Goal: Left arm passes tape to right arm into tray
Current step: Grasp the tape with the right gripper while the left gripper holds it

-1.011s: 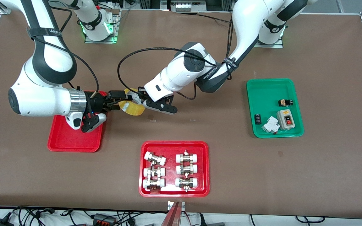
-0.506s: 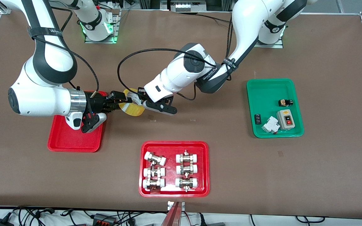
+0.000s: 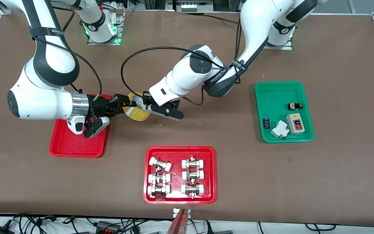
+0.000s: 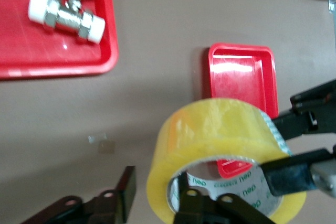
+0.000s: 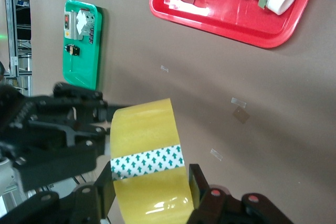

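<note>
Since a second ago: right gripper (image 3: 129,107) partly closed on tape (image 3: 137,112), not yet clamped across it. Left gripper (image 3: 142,104) letting go of the roll, one finger still in its core. Tape aloft just beside red tray (image 3: 76,143); translucent yellow, green-arrow strip.

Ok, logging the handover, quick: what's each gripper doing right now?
Left gripper: opening to release the translucent yellow packing tape roll.
Right gripper: closing on the same roll, over the table.

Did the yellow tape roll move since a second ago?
No, not visibly. The tape has stayed in place, held between the left tool and right tool.
</note>
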